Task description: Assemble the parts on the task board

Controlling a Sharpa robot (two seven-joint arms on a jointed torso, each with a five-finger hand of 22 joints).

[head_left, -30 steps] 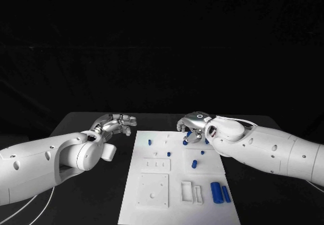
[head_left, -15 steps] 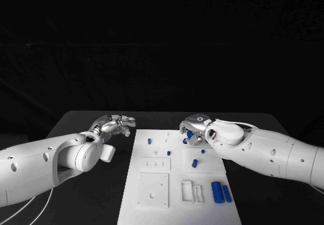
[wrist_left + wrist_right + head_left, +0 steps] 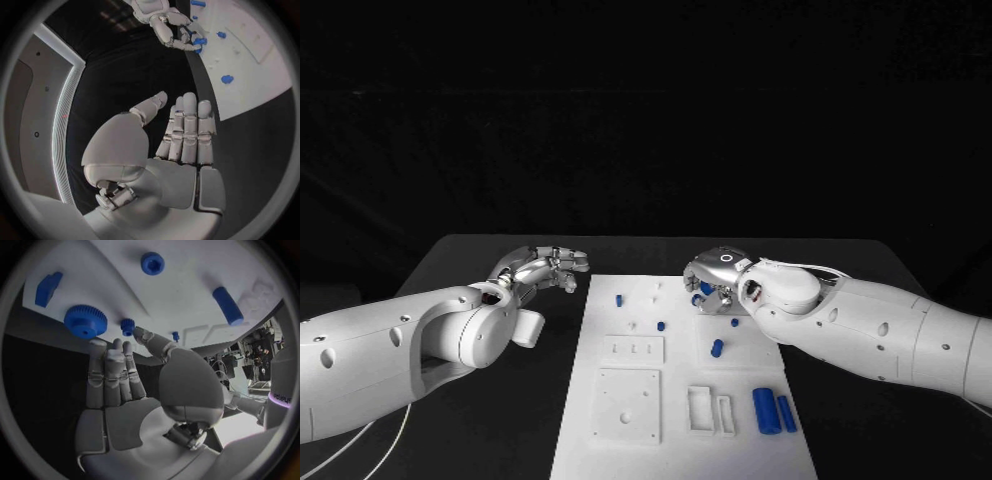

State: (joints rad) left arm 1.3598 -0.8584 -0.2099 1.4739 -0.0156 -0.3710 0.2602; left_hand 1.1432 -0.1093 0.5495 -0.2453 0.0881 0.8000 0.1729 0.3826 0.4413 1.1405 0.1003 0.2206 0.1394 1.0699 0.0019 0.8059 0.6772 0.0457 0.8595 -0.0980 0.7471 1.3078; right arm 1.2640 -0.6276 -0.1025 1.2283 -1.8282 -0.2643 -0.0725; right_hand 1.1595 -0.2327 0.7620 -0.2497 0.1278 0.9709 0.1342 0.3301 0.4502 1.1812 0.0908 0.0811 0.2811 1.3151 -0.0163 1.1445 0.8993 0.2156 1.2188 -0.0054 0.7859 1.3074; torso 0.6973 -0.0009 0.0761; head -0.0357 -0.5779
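Right robot hand (image 3: 714, 276) is held open, empty, over the board (image 3: 678, 400); left robot hand (image 3: 545, 266) open, empty, off-board.

Task board (image 3: 625, 440) showing white, parts (image 3: 764, 410) blue (lower right of frame), table (image 3: 488, 420) reading black, both hands (image 3: 545, 268) (image 3: 714, 281) looking silver.

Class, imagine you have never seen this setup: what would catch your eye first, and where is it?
The long white task board glows on the black table, dotted with small blue parts; two blue cylinders lie at its near right. The right hand hovers over the board's far right corner by a blue gear, holding nothing, and the left hand waits open off the left edge.
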